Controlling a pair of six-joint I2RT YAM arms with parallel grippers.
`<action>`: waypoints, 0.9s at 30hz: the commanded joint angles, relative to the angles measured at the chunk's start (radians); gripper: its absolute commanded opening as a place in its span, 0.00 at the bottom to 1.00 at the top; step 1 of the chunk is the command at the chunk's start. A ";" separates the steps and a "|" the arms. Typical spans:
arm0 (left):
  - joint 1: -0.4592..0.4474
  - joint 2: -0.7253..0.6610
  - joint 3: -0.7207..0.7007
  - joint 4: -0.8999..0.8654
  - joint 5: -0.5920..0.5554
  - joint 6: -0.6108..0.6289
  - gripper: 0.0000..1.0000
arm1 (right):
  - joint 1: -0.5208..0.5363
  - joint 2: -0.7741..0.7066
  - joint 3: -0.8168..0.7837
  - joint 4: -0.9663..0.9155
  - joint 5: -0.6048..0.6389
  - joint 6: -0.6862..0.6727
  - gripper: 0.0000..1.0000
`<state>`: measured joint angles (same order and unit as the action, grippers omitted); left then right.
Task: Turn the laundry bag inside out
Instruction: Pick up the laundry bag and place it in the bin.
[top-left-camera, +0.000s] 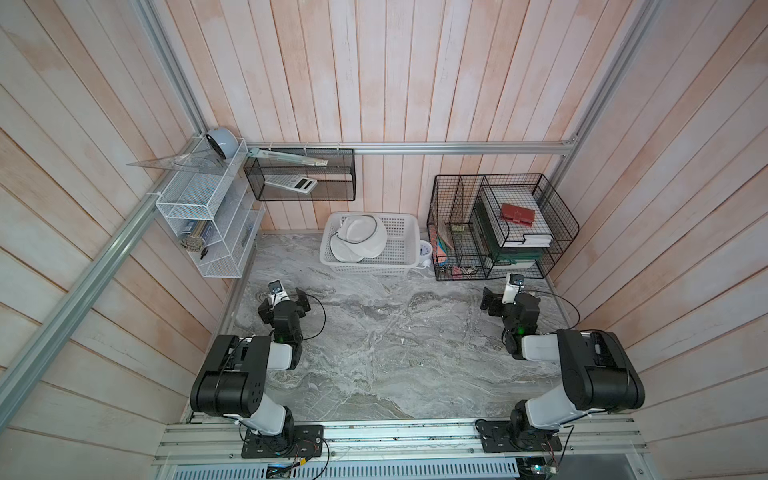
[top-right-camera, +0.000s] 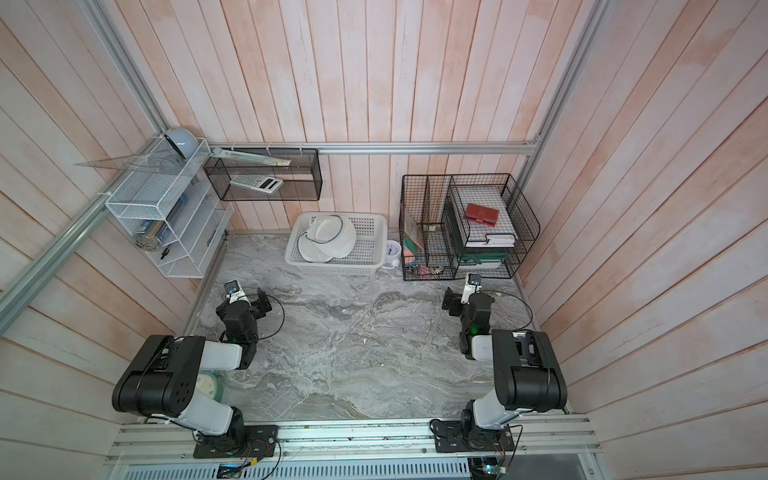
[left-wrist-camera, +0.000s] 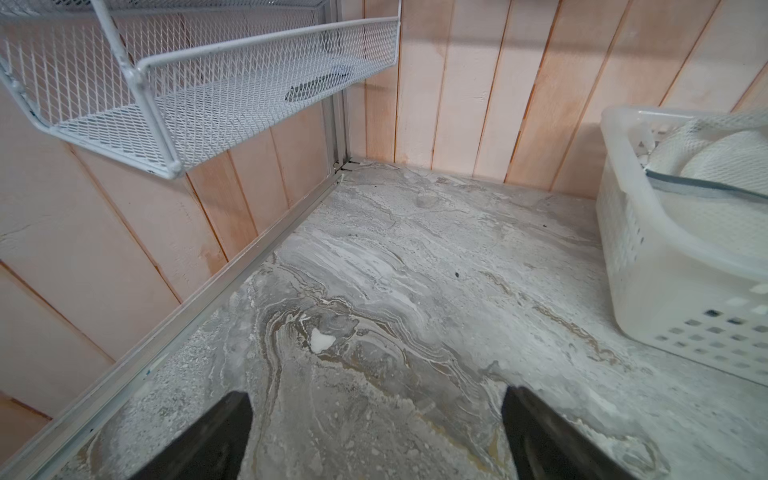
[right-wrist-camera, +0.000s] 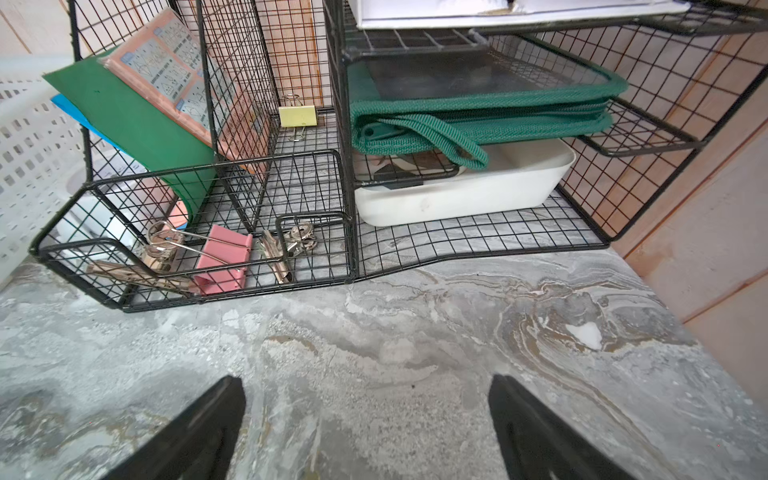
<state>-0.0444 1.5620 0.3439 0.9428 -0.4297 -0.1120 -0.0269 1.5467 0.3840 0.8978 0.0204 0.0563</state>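
bag (top-left-camera: 360, 239): crumpled in the basket (top-left-camera: 374, 268) by the back wall, dark rim showing; lower part hidden by the basket wall, and cut off in the left wrist view.
writing: card (right-wrist-camera: 166, 70) in the black rack (right-wrist-camera: 348, 187), print too small to read.
left gripper (left-wrist-camera: 376, 399): jaws wide apart, nothing between them.
right gripper (right-wrist-camera: 365, 382): jaws wide apart, nothing between them, near the rack.
table (top-left-camera: 395, 332): marble top between grippers and basket.

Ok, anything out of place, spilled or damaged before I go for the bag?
Nothing looks spilled or broken. The laundry bag sits crumpled and tilted in the white basket, crowded toward one end. On the white mesh shelf, a clear set square overhangs the edge.
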 joint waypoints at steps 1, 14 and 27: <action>0.005 0.001 0.014 0.020 0.003 0.009 1.00 | 0.001 0.010 -0.008 0.022 -0.010 0.000 0.98; 0.004 0.002 0.015 0.020 0.002 0.009 1.00 | 0.002 0.010 -0.008 0.023 -0.010 0.000 0.98; -0.018 -0.119 -0.040 0.022 -0.104 0.001 1.00 | 0.001 -0.217 -0.020 -0.150 0.199 0.071 0.98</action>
<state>-0.0483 1.5116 0.3126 0.9657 -0.4580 -0.1158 -0.0269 1.4544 0.3573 0.8444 0.1123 0.0872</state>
